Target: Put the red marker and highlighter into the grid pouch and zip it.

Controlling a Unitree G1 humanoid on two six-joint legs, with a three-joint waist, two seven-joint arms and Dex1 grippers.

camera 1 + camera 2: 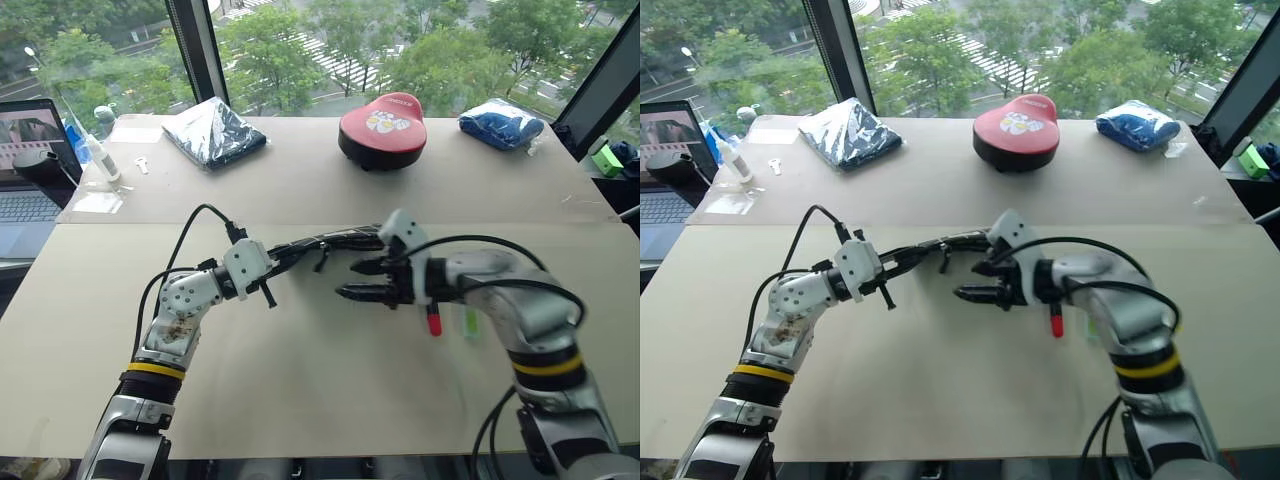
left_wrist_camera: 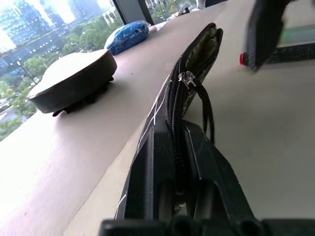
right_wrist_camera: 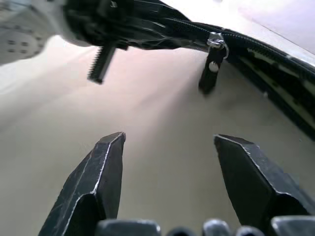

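Note:
My left gripper (image 1: 272, 263) is shut on one end of the grid pouch (image 1: 335, 243), holding it edge-up just over the table. Its zipper pull (image 3: 215, 42) sits partway along, with the cord hanging below; the far end gapes open (image 2: 210, 39). My right gripper (image 1: 348, 280) stands open just in front of the pouch, nothing between its fingers (image 3: 101, 167). The red marker (image 1: 434, 322) lies on the table under my right wrist, partly hidden. The green highlighter (image 1: 470, 322) lies beside it.
A red rounded case (image 1: 382, 128) sits at the back centre, a dark wrapped bundle (image 1: 213, 130) back left, a blue packet (image 1: 500, 122) back right. A laptop (image 1: 28, 185) and a small bottle (image 1: 103, 155) stand at the far left.

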